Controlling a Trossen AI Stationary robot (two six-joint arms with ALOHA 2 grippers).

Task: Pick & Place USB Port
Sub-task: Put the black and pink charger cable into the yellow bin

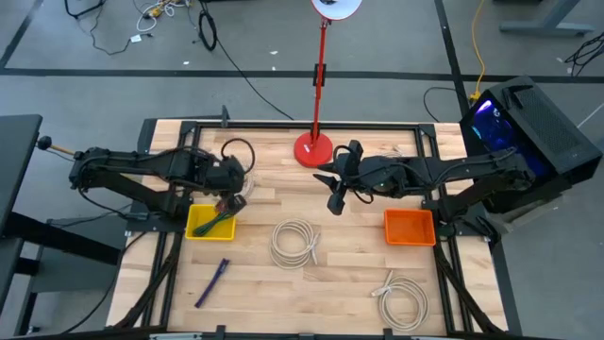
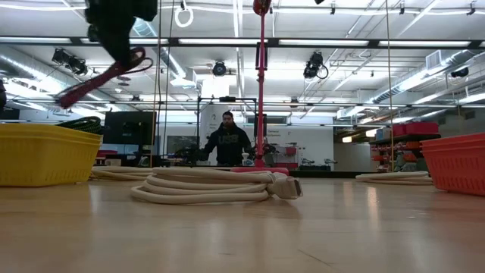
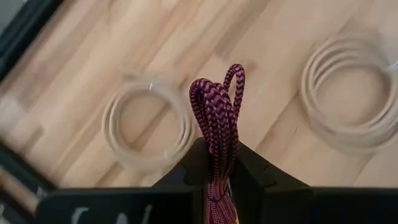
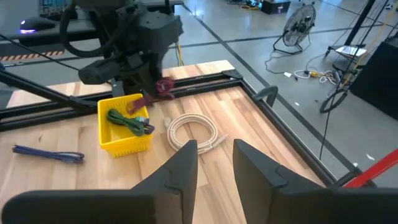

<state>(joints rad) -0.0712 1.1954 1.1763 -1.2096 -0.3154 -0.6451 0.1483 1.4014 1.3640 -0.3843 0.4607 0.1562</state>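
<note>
Maroon braided USB cable (image 3: 217, 118) is clenched in our left pincer (image 3: 217, 171), folded into a bundle, loops sticking out past the fingertips. We hold it in the air just beside the yellow bin (image 1: 209, 223), near its inner corner, not yet over the middle as far as the high view shows. That bin already has a green cable (image 4: 129, 122) in it, so one item looks sorted. Right pincer (image 4: 214, 163) hangs empty above the middle of the surface (image 1: 359, 274), jaws apart with a clear gap, nothing between them, near the red lamp base (image 1: 313, 149). Orange bin (image 1: 410, 228) on the right side looks empty from above. Left on the wood: a blue cable (image 1: 212, 281) in front of the yellow bin, one white coil (image 1: 294, 242) in the centre, another white coil (image 1: 400, 300) toward the front right, one more behind the yellow bin and one at the back right behind the right arm. Our read: roughly a quarter done; next is shifting the maroon bundle over the yellow bin and releasing it, then five more picks.
</note>
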